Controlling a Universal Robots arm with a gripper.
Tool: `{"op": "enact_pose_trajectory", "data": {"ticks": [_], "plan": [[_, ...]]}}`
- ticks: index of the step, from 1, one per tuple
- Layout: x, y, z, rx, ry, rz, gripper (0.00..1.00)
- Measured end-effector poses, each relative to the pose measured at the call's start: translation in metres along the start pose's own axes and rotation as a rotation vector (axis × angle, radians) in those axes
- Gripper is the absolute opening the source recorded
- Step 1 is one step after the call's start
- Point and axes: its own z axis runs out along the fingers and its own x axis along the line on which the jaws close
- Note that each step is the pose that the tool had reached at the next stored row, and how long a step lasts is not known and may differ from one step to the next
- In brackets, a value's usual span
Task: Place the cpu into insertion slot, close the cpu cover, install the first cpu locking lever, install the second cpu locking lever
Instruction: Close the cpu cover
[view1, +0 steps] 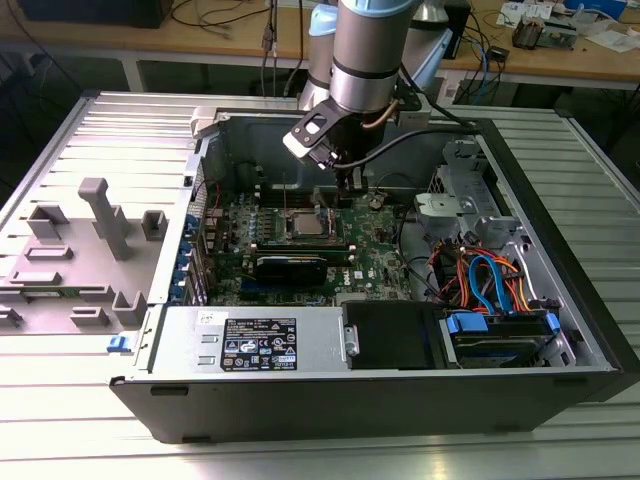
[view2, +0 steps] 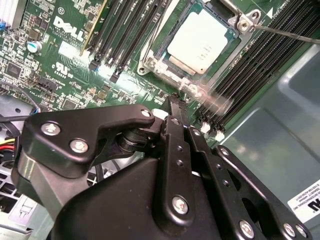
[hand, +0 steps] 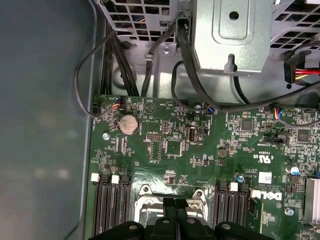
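Hovering low inside the open computer case (view1: 575, 270), the gripper (view1: 345, 187) hangs over the green motherboard (view1: 385, 262). In the exterior view it sits just toward one o'clock from the insertion slot (view1: 284, 230). And the cpu (view1: 305, 224) is in there, silver-grey top facing up, lying flat in the middle of the slot!

In the second wrist view the chip (view2: 200, 42) lies square inside the slot's silvery rim (view2: 150, 65). A small silvery tab with a hole (view2: 245, 23) sits at one corner, and a thin metal rod (view2: 290, 32) runs away from it across the black memory slots (view2: 260, 65). Whether the cpu cover is down over the chip, I cannot tell from here.

Now the hand: in both wrist views the black fingers (view2: 175, 130) are drawn together with no gap between them at the tips (hand: 168, 212). They are close beside the slot's rim (hand: 145, 192) and apart from the chip itself. Nothing shows pinched between them.

Around the scene in the exterior view, the power supply box (view1: 260, 345) lies at six o'clock from the slot. A bundle of orange and blue cables (view1: 485, 280) lies at three o'clock. Grey plastic fixtures (view1: 100, 215) stand outside the case at nine o'clock. In the first wrist view a round coin cell (hand: 128, 124) sits on the board beyond the fingers.
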Motion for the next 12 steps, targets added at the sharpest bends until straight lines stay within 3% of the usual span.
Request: {"op": "enact_pose_trajectory", "data": {"ticks": [12], "plan": [[0.0005, -0.0078, 0.0002, 0.0, 0.0003, 0.0, 0.11]]}}
